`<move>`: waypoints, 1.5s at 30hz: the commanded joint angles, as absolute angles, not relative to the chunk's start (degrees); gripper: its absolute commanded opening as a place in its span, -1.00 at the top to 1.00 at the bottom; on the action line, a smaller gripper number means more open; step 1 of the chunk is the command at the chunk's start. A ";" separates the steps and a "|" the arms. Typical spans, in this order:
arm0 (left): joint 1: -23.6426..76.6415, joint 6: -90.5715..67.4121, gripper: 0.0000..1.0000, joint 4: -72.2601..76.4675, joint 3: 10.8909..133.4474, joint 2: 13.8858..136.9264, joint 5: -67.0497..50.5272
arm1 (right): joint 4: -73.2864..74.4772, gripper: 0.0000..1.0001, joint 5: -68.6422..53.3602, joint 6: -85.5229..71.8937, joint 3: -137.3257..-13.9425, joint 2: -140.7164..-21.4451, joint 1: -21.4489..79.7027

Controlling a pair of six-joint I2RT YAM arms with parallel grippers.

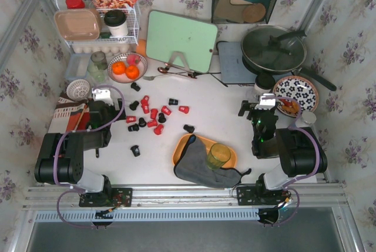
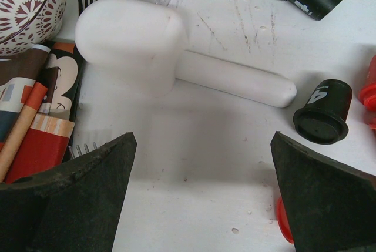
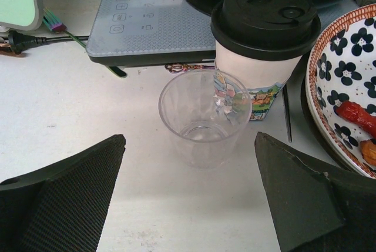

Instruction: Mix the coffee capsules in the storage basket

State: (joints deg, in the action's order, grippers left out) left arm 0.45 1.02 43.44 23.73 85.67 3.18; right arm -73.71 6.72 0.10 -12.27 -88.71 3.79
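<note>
Capsules (image 1: 154, 113), red and black, lie scattered on the table (image 1: 217, 105), none in the orange basket (image 1: 180, 146) (grey cloth (image 1: 200, 168) and glass (image 1: 218, 155) occupy it). Left gripper (image 2: 202, 146) and right gripper (image 3: 191, 146): fingers wide apart, holding nothing.

— What lies ahead of the right gripper (image 3: 189, 140), its jaws spread wide?
— A clear plastic cup (image 3: 202, 120), upright. Just behind it a black-lidded paper cup (image 3: 264, 34); a flowered plate (image 3: 343, 81) to the right.

White table (image 1: 217, 120) carries scattered coffee capsules (image 1: 154, 113), storage basket (image 1: 181, 148), cutting board (image 1: 181, 40), flowered plate (image 1: 295, 92)
</note>
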 commanded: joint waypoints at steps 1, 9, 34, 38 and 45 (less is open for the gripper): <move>0.44 1.23 -1.00 43.77 23.82 85.71 3.43 | -74.66 -1.00 6.52 -0.13 -12.24 -88.36 3.78; 0.44 1.36 -1.00 43.34 24.08 85.84 3.13 | -74.45 -1.00 6.43 -0.18 -12.43 -88.40 3.78; 2.42 -4.95 -1.00 15.20 32.54 64.41 1.79 | -16.03 -1.00 25.10 -12.13 -28.32 -60.25 12.19; 2.53 -10.62 -1.00 7.59 36.89 63.70 0.17 | -3.17 -1.00 23.87 -16.85 -33.79 -60.24 13.45; 2.55 -5.42 -1.00 -1.47 40.40 58.56 -16.51 | 6.42 -0.94 19.65 -14.81 -37.96 -57.91 19.21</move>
State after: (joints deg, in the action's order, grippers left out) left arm 2.59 -7.92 5.10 38.48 61.34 -5.61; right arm -2.02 21.63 -15.03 -35.99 -59.40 16.10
